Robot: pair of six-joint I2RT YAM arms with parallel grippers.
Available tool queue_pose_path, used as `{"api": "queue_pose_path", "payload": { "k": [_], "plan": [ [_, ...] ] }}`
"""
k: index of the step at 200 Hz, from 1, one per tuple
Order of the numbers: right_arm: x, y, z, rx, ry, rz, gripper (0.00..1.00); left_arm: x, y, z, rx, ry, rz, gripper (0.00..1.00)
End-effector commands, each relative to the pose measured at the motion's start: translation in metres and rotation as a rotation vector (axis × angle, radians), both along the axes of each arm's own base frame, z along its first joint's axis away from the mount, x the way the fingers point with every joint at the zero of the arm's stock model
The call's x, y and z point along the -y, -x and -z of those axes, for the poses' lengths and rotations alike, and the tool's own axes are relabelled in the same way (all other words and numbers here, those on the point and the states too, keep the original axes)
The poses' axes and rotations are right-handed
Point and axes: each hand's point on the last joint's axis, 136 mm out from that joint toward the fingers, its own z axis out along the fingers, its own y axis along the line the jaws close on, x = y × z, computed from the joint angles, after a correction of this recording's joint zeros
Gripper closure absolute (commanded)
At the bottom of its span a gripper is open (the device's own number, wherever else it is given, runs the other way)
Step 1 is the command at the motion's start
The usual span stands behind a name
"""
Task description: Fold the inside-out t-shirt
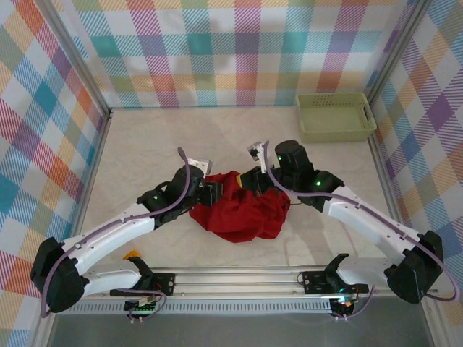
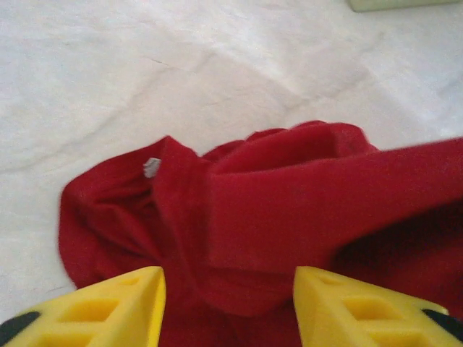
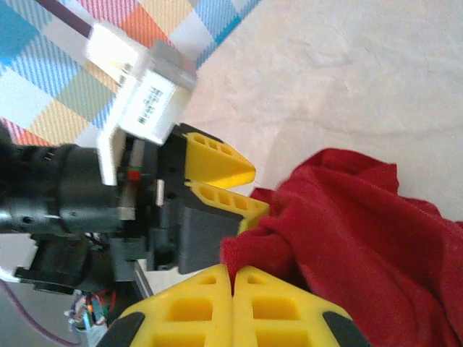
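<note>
Closed right gripper (image 3: 233, 278) seemingly pinches the inside-out t-shirt (image 3: 354, 238); left gripper (image 2: 228, 289) hangs parted above it, both arms angled inward.

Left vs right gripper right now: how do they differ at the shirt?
The left gripper stands open, while the right gripper is shut tight. The left gripper clamps nothing, and the red t-shirt shows in its gap; the right gripper pinches a fold of that cloth at its tips. Shared: both are yellow-tipped and held high at the crumpled shirt.
</note>
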Motion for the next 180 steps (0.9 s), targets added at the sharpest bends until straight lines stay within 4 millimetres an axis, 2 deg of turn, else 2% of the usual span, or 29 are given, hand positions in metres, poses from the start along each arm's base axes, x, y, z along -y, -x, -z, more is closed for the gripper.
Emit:
{"api": "queue_pose_path", "payload": {
  "k": [1,14,17,25,41,73,98,121,126,148,180],
  "plan": [
    [-0.001,0.003,-0.014,-0.04,-0.024,0.002,1.0,-0.016,0.002,-0.033,0.094,0.007,-0.041,0.46],
    [-0.005,-0.002,-0.014,-0.066,-0.031,0.022,1.0,-0.006,0.015,-0.046,0.139,0.067,0.033,0.45],
    [-0.006,-0.003,-0.015,-0.072,-0.034,0.025,1.0,-0.001,0.017,-0.056,0.17,0.098,0.051,0.44],
    [-0.009,-0.006,-0.015,-0.087,-0.043,0.029,1.0,0.007,0.026,-0.065,0.205,0.133,0.101,0.43],
    [-0.017,-0.009,-0.018,-0.1,-0.057,0.033,1.0,0.021,0.038,-0.073,0.226,0.174,0.173,0.4],
    [-0.032,-0.013,-0.017,-0.11,-0.034,0.033,1.0,0.046,0.043,-0.069,0.193,0.221,0.255,0.34],
    [-0.04,-0.012,-0.017,-0.116,-0.043,0.021,1.0,0.059,0.034,-0.061,0.171,0.226,0.25,0.35],
    [-0.044,-0.011,-0.017,-0.126,-0.056,0.019,1.0,0.062,0.025,-0.056,0.169,0.228,0.211,0.35],
    [-0.044,-0.01,-0.016,-0.128,-0.056,0.019,1.0,0.06,0.022,-0.055,0.169,0.218,0.191,0.38],
    [-0.044,-0.009,-0.013,-0.135,-0.052,0.022,1.0,0.052,0.011,-0.05,0.181,0.187,0.12,0.6],
    [-0.038,-0.012,-0.008,-0.127,-0.033,0.051,0.99,0.05,0.007,-0.044,0.171,0.158,0.096,0.88]
  ]
}}
